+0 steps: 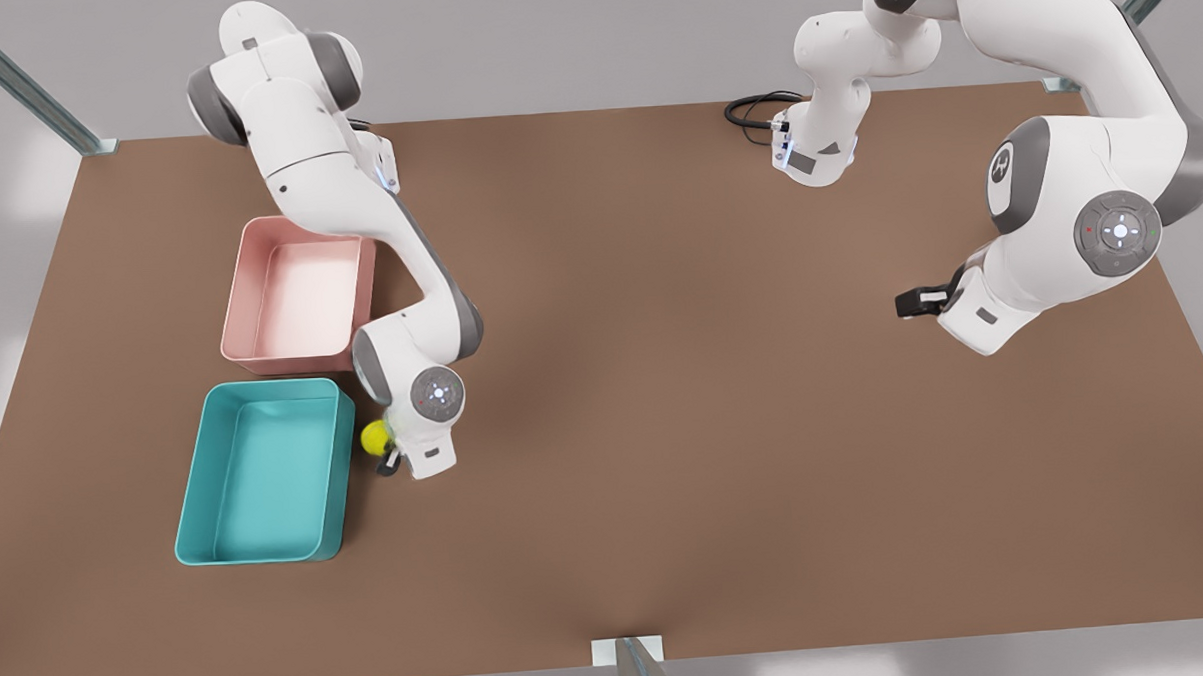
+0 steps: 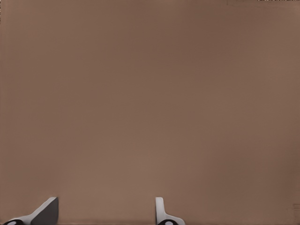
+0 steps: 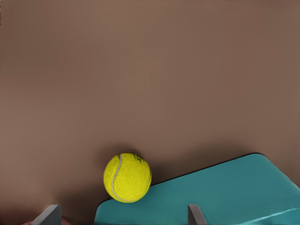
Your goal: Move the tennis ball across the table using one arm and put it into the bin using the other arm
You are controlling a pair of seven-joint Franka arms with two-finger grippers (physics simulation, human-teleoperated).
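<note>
I see the small yellow-green tennis ball (image 3: 127, 177) on the brown tabletop (image 1: 663, 376), touching the teal plastic tub's (image 1: 266, 470) wall, below my right gripper's (image 1: 390, 459) wide-spread fingers; left gripper (image 1: 906, 304), also spread, waits well apart.

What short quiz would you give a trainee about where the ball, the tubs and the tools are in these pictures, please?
1. True or false: the tennis ball lies inside the teal bin.
2. Which tool is beside the ball? A) the right tool B) the left tool
3. Fill in: the tub next to the teal bin is coloured ____.

Key
1. False: the ball is outside, close to the bin's wall.
2. A. The right tool is open by the ball; the left tool waits, open, over the bare table at the front view's right.
3. Pink.
</note>
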